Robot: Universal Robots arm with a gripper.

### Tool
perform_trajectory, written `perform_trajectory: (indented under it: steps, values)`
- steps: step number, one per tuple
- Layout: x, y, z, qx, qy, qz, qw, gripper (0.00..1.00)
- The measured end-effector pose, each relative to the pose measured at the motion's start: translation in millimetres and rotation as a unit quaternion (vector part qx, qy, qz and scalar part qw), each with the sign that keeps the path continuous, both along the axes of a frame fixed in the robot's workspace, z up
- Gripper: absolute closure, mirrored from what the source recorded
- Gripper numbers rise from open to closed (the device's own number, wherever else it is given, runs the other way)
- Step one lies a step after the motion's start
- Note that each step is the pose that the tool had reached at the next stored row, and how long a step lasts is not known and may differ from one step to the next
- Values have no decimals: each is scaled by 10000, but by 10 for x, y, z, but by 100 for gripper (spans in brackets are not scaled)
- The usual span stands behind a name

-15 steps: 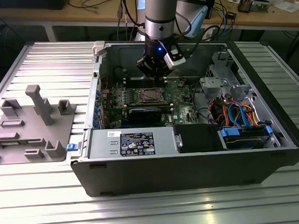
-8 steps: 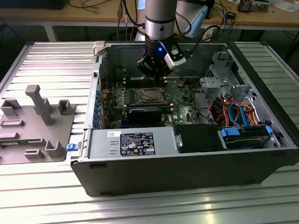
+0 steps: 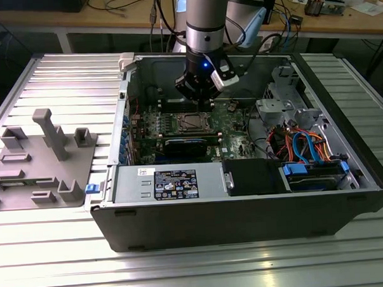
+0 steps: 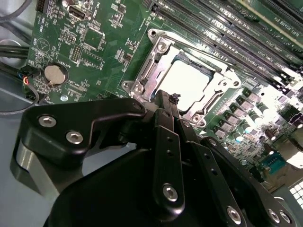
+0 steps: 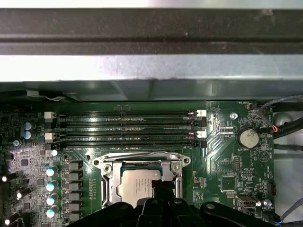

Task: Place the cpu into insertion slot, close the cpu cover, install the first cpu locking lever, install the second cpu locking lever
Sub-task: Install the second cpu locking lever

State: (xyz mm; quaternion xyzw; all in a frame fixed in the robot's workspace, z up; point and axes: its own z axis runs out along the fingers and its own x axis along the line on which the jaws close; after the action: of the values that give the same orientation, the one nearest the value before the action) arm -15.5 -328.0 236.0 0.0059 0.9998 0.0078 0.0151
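Lying flat, cpu [image 4: 189, 82] under closed cpu cover [image 4: 156, 64].

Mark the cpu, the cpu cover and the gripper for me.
cpu [image 4: 189, 82]: second wrist view, middle of its bright metal top.
cpu cover [image 5: 110, 184]: first wrist view, the frame's side bar beside the chip.
gripper [image 4: 166, 101]: second wrist view, at the fingertips over the socket's edge.

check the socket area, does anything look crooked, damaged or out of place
Nothing stands out. The cpu lies flat and square in the insertion slot, with the cpu cover down around it. The memory slots beside it run straight and parallel. The pincer sits at the socket's edge.
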Motion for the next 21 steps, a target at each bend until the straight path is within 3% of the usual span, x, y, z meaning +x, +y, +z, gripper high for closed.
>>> perform_trajectory:
  steps: [3,7,13,21]
  values:
    - [0,-1,23,-1,1,0,10000,89]
    - [0,-1,113,-1,1,0,10000,89]
    - [0,-12,124,-1,4,1,10000,89]
    - [0,-110,123,-4,4,0,10000,89]
